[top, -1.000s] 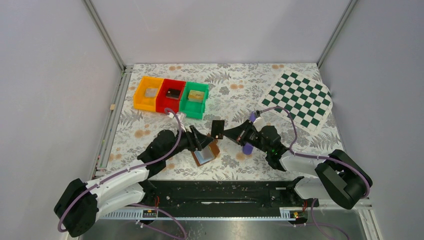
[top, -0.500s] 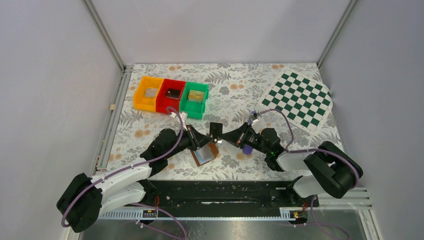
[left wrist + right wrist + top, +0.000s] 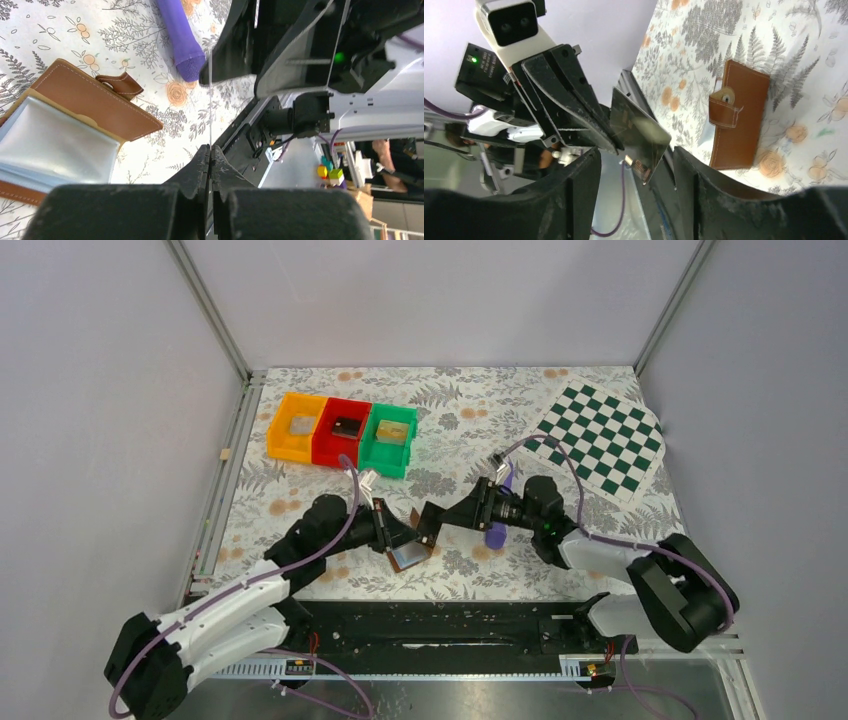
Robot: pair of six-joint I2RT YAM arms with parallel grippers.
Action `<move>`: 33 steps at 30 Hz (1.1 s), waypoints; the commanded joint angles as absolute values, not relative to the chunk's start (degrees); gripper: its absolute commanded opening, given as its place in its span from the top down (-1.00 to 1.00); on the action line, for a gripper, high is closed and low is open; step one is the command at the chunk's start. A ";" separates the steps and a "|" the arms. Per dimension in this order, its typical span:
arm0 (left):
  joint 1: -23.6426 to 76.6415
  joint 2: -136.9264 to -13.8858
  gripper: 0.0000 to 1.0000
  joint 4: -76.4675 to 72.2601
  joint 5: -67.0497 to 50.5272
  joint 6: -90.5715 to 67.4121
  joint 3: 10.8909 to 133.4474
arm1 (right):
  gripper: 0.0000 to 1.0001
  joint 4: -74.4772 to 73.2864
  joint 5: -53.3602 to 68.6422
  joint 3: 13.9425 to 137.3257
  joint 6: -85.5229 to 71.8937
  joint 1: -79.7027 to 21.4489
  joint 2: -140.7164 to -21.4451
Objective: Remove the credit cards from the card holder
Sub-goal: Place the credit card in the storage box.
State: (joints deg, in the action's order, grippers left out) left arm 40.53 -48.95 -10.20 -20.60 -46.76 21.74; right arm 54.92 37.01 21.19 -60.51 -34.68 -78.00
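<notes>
The card holder (image 3: 408,556) lies open on the floral tabletop, brown outside with pale inner panels (image 3: 55,137); in the right wrist view its brown cover (image 3: 736,120) shows. A dark credit card (image 3: 431,520) hangs above it, edge-on in the left wrist view (image 3: 211,100) and face-on in the right wrist view (image 3: 639,130). My left gripper (image 3: 410,530) (image 3: 210,148) is shut on the card's edge. My right gripper (image 3: 446,517) (image 3: 636,152) stands open, its fingers (image 3: 584,190) either side of the card's lower corner without touching it.
Orange (image 3: 296,428), red (image 3: 345,430) and green (image 3: 390,435) bins stand in a row at the back left, each with a flat item inside. A purple stick (image 3: 495,535) (image 3: 181,35) lies under the right arm. A checkerboard mat (image 3: 600,435) is at the back right.
The left gripper closed on the card that the right gripper was holding. The right gripper then opened and let it go. The card has shifted slightly towards the front.
</notes>
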 commanded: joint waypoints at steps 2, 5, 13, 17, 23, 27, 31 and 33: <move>39.69 -44.61 1.00 7.56 -26.50 -38.09 29.51 | -0.25 34.63 47.19 30.36 -43.17 -31.82 -71.77; 39.64 -45.77 1.00 11.97 -29.31 -36.83 32.63 | -0.26 26.76 52.62 36.60 -37.24 -31.82 -71.45; 39.48 -48.19 1.00 14.45 -36.52 -35.97 37.08 | -0.31 12.03 61.43 46.40 -26.01 -31.82 -73.79; 39.16 -48.69 1.00 15.16 -38.32 -35.21 37.87 | -0.33 4.80 62.87 48.95 -20.55 -31.80 -74.81; 39.03 -50.33 1.00 15.07 -40.81 -34.73 38.31 | -0.36 0.66 65.08 50.73 -17.13 -31.77 -77.85; 39.01 -50.59 1.00 15.29 -40.73 -34.33 38.48 | -0.27 3.34 66.60 49.90 -19.00 -32.06 -77.95; 38.68 -51.43 1.00 14.68 -41.20 -34.64 38.71 | -0.07 4.96 67.49 49.22 -20.06 -32.16 -77.57; 38.55 -51.86 1.00 14.17 -41.51 -34.74 38.95 | -0.05 4.96 67.64 49.01 -20.24 -32.29 -78.03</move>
State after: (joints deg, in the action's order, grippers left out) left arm 39.07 -51.18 16.75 -39.27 -35.53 35.99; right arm 3.31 64.79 48.25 -19.99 -31.94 -78.35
